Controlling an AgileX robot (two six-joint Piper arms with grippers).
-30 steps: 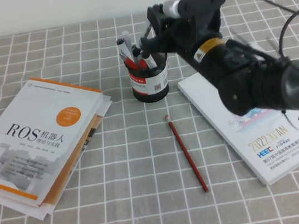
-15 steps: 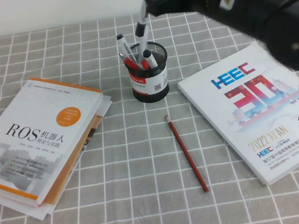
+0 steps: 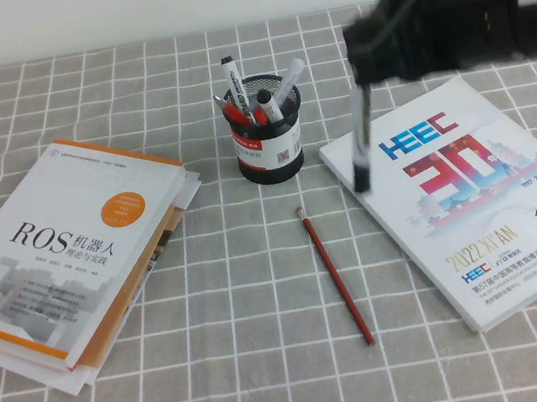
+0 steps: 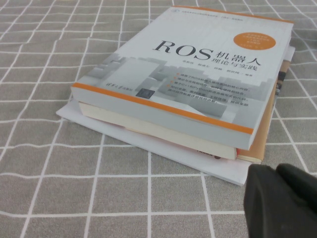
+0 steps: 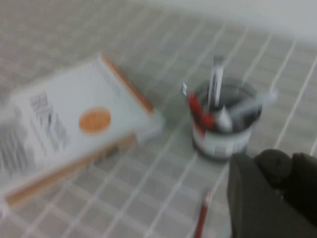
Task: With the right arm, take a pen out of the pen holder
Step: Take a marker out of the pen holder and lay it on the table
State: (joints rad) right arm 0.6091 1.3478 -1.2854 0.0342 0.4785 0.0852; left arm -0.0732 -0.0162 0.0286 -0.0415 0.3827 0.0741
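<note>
Pen [image 3: 361, 147]: slim white barrel with a dark lower end. It is seen hanging clear of the pen holder [image 3: 269, 150], to the holder's right and above the desk, so it is judged to be already out. Its long axis is close to vertical, with the lower tip leaning slightly back toward the holder. The upper end is pinched in the right hand [image 3: 363, 76], which is pressed onto the barrel from above, right of the holder and higher than its rim. The pen therefore lies straight below the hand, and a lowering move would be made along the pen's own axis.

Pen holder: round black mesh cup with a red-and-white label. Several other pens are stood in it, fanned outward, with white, black and red barrels noted.

A glossy white magazine [image 3: 469, 191], flat with a hard smooth cover, is lying just right of the holder, and the pen tip is held over its near-left edge. A thin red pencil [image 3: 336, 275] is lying in front of the holder, apart from it.

A stack of books [image 3: 74, 250], a matte cover with orange trim uppermost, is set left of the holder. The left hand [image 4: 280, 203] is parked low beside that stack, well left of the holder; whether it is spread or pressed together cannot be told.

The desk [image 3: 253, 365] is covered by soft grey cloth with a white grid.
</note>
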